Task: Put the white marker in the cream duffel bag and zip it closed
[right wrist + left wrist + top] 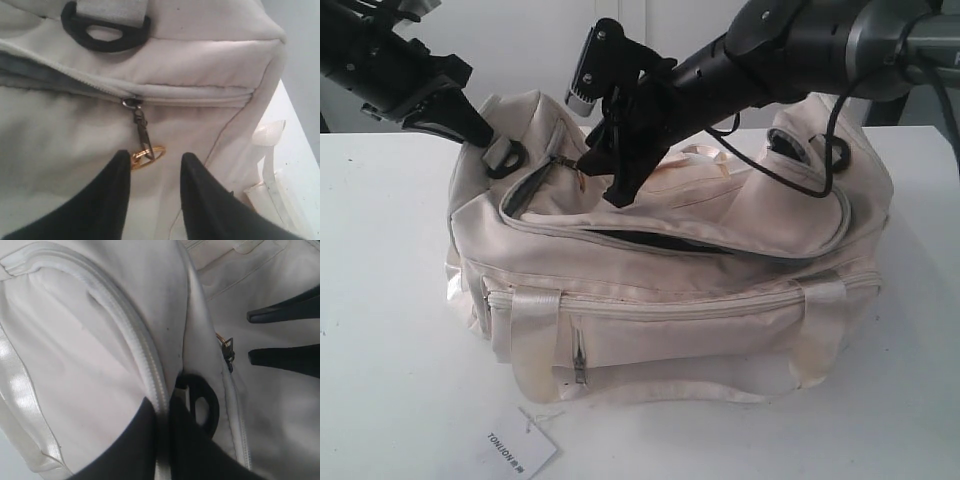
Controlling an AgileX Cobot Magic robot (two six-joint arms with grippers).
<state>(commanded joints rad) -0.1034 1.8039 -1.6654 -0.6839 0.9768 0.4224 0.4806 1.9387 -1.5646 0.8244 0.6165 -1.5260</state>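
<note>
A cream duffel bag [670, 320] is shown lying on a white desk [380, 300], its top zip partly open. The right tool [154, 156] is held over one end of the bag, fingers apart, with the gold zip ring [148, 156] just at their tips, ungripped. The left tool [161, 412] is clamped on the bag's seam beside a black ring [215, 410].

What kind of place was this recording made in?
Most likely a robotics lab or test bench, not a home: a bare white table, a plain pale wall behind it, and a left arm and right arm, both dark, working over a lone cream duffel bag.
</note>
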